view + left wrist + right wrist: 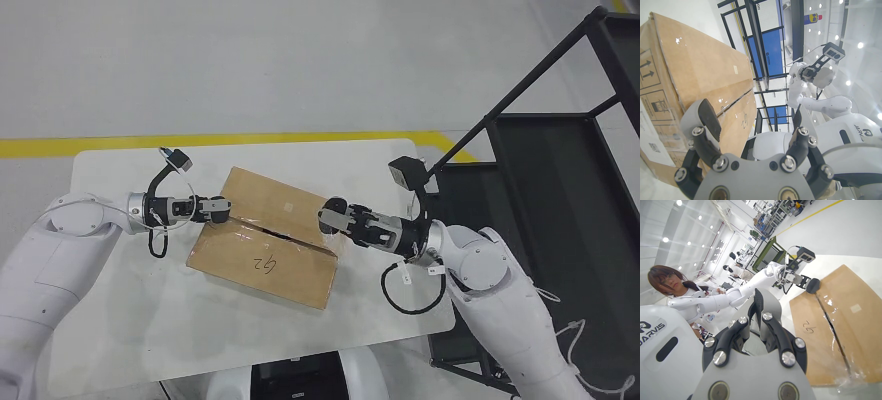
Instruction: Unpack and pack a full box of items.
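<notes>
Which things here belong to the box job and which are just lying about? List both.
Job: cardboard box, clear seam tape, left pincer, right pincer.
Lying about: white table, black metal rack, yellow floor line.

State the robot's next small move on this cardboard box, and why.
Probably the open left gripper should slip a finger into the split seam of the cardboard box toward the middle: the box lies closed, and the gripper is near the seam's end.
</notes>
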